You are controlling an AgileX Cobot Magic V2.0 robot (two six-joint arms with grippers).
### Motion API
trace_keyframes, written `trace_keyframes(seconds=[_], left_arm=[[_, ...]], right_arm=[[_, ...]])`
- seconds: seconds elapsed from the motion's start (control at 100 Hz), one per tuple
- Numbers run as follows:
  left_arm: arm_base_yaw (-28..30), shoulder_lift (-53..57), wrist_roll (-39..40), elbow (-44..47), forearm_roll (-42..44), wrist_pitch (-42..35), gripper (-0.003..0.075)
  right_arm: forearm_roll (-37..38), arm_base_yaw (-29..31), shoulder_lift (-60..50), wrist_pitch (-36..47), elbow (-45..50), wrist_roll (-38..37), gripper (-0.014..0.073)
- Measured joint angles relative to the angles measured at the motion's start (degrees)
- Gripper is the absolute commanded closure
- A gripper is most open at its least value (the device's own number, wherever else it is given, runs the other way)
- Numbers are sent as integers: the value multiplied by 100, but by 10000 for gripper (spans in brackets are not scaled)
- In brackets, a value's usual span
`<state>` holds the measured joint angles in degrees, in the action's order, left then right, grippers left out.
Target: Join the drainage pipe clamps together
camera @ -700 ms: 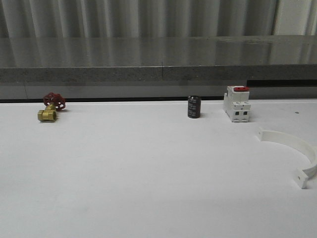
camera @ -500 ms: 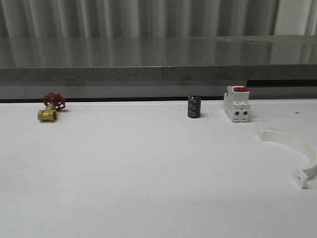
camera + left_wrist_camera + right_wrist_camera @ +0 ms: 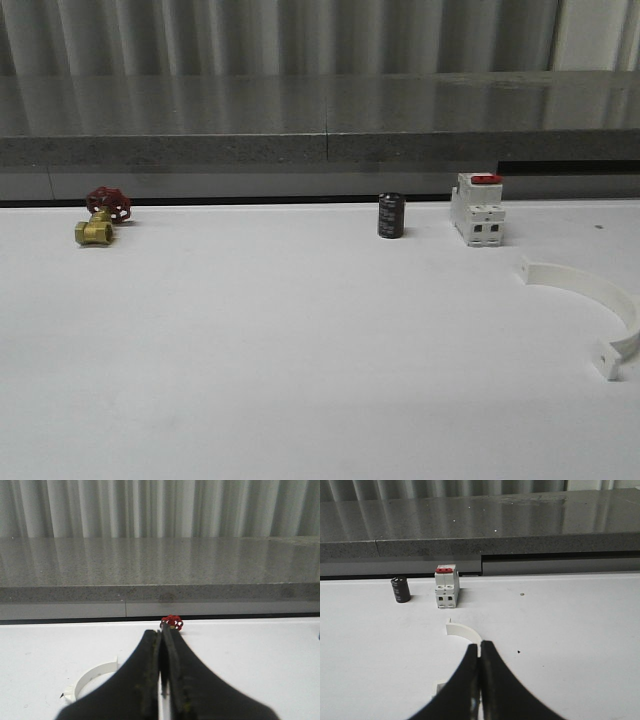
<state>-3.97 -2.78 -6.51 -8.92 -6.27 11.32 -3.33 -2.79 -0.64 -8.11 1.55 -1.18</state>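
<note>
Left gripper: black fingers pressed together, nothing between them, low centre of the left wrist view.
Right gripper: fingers likewise closed on nothing, low centre of the right wrist view, tips over the arc of a clamp.
Clamp count: two white half-rings, each seen apart from the other.
First clamp: lies flat at the right edge of the front view, below and right of the switch; the right wrist view shows the same arc.
Second clamp: lower left of the left wrist view, beside the closed fingers.
White switch with red top: one, right of centre.
Black cylinder: one, upright, just left of the switch.
Brass valve with red handwheel: one, far left.
White table: carries everything.
</note>
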Motion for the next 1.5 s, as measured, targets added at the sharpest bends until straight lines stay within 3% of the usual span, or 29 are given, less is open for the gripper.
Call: trace_keyframes(seconds=[0.39, 0.66, 0.97, 1.09, 1.16, 1.279, 1.329, 1.379, 1.499], left_arm=[[0, -2746, 0, -3052, -30, 2964, 741], [0, -3758, 0, -3338, 14, 3342, 741], [0, -3898, 0, -3342, 24, 3441, 733], [0, -3898, 0, -3352, 35, 3500, 607], [0, -3898, 0, -3352, 48, 3568, 469], [0, -3898, 0, -3352, 62, 3673, 166], [0, -3898, 0, -3352, 62, 3698, 91], [0, -3898, 0, -3352, 62, 3707, 58], [0, -3913, 7, -3352, 98, 3732, 63]], right_arm=[[0, 0, 0, 0, 0, 0, 662], [0, 0, 0, 0, 0, 0, 662], [0, 0, 0, 0, 0, 0, 662], [0, 0, 0, 0, 0, 0, 662], [0, 0, 0, 0, 0, 0, 662], [0, 0, 0, 0, 0, 0, 662], [0, 0, 0, 0, 0, 0, 662], [0, 0, 0, 0, 0, 0, 662], [0, 0, 0, 0, 0, 0, 662]])
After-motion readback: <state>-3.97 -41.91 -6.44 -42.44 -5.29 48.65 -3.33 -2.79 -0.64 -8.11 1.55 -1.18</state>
